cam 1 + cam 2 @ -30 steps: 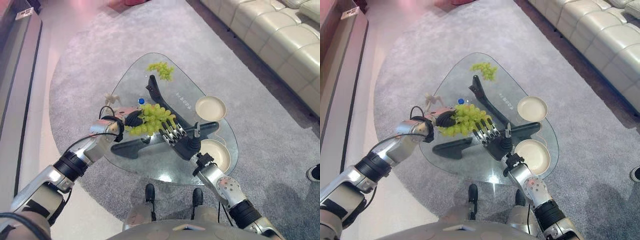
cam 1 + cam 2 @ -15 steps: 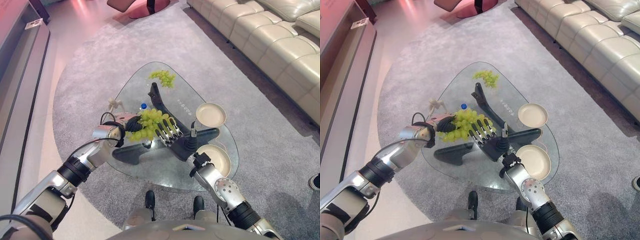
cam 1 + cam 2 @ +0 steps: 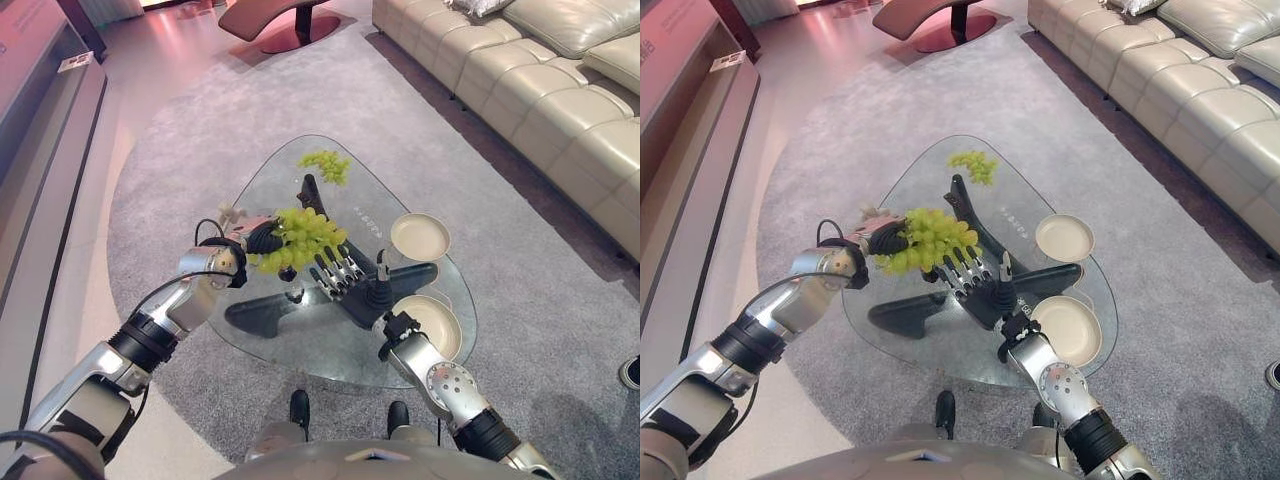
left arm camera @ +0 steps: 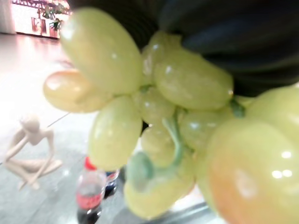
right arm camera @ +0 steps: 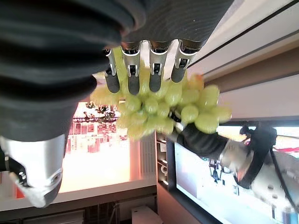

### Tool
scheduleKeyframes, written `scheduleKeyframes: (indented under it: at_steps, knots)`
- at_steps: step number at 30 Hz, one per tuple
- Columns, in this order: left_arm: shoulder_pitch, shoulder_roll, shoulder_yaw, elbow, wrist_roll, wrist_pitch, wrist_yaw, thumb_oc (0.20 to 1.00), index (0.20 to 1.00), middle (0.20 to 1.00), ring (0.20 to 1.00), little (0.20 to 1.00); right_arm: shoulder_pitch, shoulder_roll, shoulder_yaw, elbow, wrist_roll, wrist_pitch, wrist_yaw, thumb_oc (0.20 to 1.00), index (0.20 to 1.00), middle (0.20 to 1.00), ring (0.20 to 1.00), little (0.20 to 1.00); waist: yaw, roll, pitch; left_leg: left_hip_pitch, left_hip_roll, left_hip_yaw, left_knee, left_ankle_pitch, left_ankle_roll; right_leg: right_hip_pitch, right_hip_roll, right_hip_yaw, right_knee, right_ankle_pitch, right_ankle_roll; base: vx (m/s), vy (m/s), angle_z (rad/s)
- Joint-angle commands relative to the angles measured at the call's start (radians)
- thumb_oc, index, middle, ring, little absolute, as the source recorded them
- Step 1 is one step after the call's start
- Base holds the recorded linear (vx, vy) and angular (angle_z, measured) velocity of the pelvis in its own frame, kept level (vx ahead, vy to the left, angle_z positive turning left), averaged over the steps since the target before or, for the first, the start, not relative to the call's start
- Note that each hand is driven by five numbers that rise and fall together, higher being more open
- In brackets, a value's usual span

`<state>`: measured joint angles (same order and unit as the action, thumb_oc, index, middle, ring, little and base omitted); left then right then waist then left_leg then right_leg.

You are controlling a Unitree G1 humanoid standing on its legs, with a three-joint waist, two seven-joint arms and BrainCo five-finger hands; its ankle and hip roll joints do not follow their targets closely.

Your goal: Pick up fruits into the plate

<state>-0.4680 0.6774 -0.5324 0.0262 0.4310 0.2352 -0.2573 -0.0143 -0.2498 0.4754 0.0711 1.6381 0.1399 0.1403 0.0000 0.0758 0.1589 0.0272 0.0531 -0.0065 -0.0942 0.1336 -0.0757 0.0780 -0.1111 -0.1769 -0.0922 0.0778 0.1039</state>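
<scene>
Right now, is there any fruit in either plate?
No, the near plate and far plate both show bare; one grape bunch is in the left hand.

Glass table (image 3: 300,340) on grey rug (image 3: 170,150), cream sofa (image 3: 520,100) alongside.
A pale figurine (image 4: 29,151) and small bottle (image 4: 91,198) stand together.

Two head views, high, facing down on the glass table (image 3: 340,340), each wrist view very near the grapes (image 5: 159,105), perhaps touching
</scene>
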Motion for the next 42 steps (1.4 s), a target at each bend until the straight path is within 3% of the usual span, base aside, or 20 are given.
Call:
scheduleKeyframes:
  at_steps: [1,17,32,42]
  knots:
    - [-0.111,0.028,0.083,-0.039,-0.029,-0.028,0.066,0.2,0.2,0.2,0.2,0.2,0.0,0.08,0.005,-0.06,-0.029,-0.004,0.037,1.0,1.0,1.0,1.0,1.0,0.012,-0.021,-0.014,0.079,-0.067,0.041,0.007,-0.118,0.042,0.03,0.001,-0.029,0.005,-0.028,0.017,0.0,0.0,0.0]
    - [-0.164,0.033,0.099,-0.06,-0.094,-0.051,0.069,0.2,0.2,0.2,0.2,0.2,0.028,0.1,0.006,-0.023,-0.109,-0.029,0.042,1.0,1.0,1.0,1.0,1.0,0.013,-0.015,-0.022,0.083,-0.07,0.023,0.007,-0.122,0.039,0.038,-0.001,-0.031,0.005,-0.034,0.018,0.01,-0.001,0.03]
    - [-0.103,-0.015,0.053,-0.144,-0.091,-0.052,-0.088,0.2,0.2,0.2,0.2,0.2,-0.012,0.126,-0.014,-0.023,-0.105,-0.104,0.046,1.0,1.0,1.0,1.0,1.0,0.033,-0.012,-0.015,0.078,-0.068,0.012,0.007,-0.119,0.038,0.037,-0.008,-0.043,0.005,-0.031,0.019,-0.01,-0.003,0.02]
    - [-0.037,-0.016,0.039,-0.158,-0.054,-0.041,-0.133,0.2,0.2,0.2,0.2,0.2,-0.027,0.115,-0.026,-0.055,-0.076,-0.133,0.039,1.0,1.0,1.0,1.0,1.0,0.039,-0.012,-0.007,0.08,-0.065,0.022,0.007,-0.117,0.039,0.036,-0.011,-0.044,0.005,-0.027,0.021,0.0,0.0,0.0]
